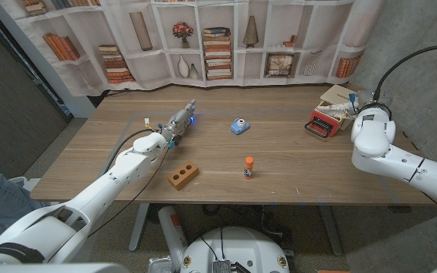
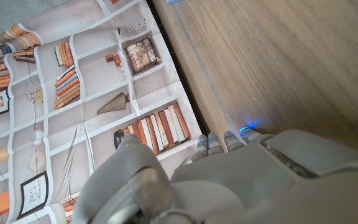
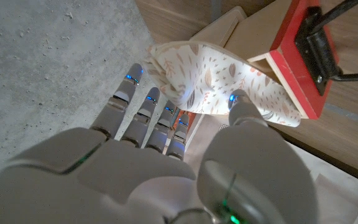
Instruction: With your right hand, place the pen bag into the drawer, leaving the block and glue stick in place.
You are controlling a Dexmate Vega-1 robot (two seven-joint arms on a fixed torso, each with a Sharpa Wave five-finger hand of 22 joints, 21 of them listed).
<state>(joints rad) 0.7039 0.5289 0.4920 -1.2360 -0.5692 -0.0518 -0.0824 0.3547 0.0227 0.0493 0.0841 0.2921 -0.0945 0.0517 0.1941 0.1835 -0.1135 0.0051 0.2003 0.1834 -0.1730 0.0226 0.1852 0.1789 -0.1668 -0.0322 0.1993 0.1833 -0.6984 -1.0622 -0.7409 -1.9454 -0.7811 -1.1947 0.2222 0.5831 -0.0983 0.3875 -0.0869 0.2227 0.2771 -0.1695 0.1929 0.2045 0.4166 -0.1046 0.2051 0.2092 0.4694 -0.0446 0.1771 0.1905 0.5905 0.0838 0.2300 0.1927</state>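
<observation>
Right hand [image 3: 166, 168] was at the far right edge of the wooden table [image 1: 294, 163], over the small wooden drawer box with the red front and black handle [image 1: 326, 120]. The right wrist view showed this up close: the white fabric pen bag with a leaf print [image 3: 222, 84] lay by the part-open thumb and fingers [image 3: 143, 109], its far end lying across the top edge of the red drawer front. In the head view the right forearm covered the hand; the white leaf-print bag still showed above the drawer.

Left hand [image 1: 179, 121] hovered over the table's left-middle, fingers straight and held close together, nothing in it. The left wrist view showed the back of that hand [image 2: 247, 180] with fingertips [image 2: 229, 140] pointing at the table's far edge and the printed bookshelf backdrop [image 2: 61, 81] beyond; the palm did not touch the wood.

Head view also gave the table layout: brown rectangular block with three holes [image 1: 183, 175] near the front, just beside the left forearm; orange-capped glue stick [image 1: 248, 167] standing upright right of it; small blue round object [image 1: 239, 127] further back, centre. All three were well apart from the drawer.
</observation>
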